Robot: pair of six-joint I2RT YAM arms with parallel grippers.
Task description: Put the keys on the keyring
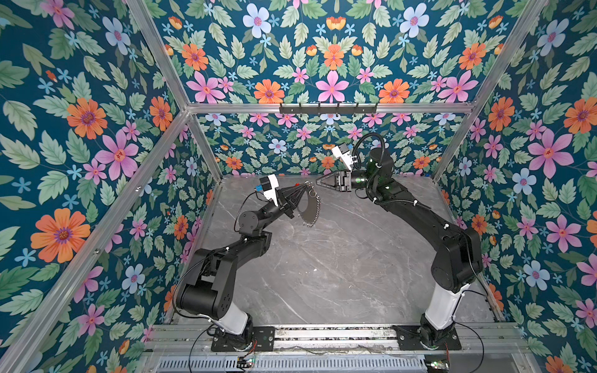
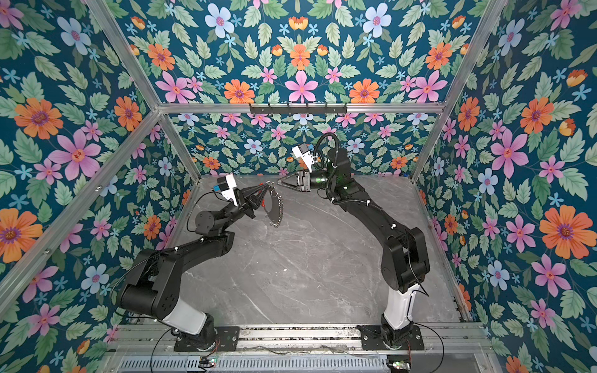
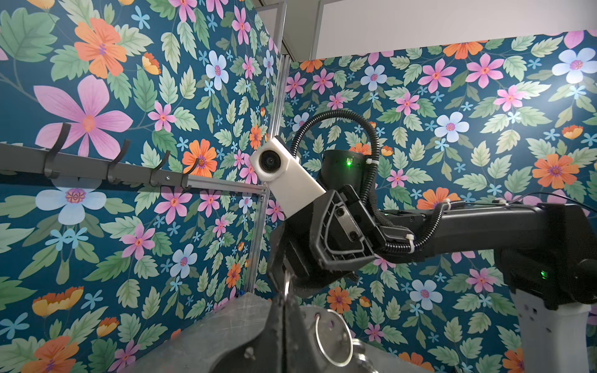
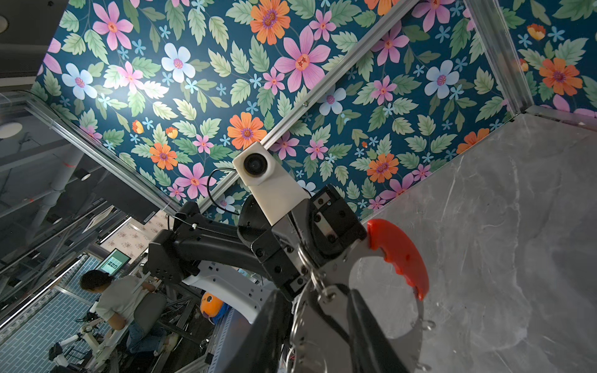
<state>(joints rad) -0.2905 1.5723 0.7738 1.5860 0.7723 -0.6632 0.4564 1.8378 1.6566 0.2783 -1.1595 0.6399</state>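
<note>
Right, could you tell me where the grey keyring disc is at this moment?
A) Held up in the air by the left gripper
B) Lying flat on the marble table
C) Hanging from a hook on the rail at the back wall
A: in both top views the left gripper is closed on the upper edge of the keyring, which hangs on edge clear of the table.

Dark teal wallpaper (image 1: 332,58) printed with pink, orange and pale blue flowers covers the enclosure's walls between aluminium bars (image 1: 226,108), and a black hook rail (image 1: 328,108) crosses the back wall above the grey marble-patterned worktop (image 1: 339,258).
</note>
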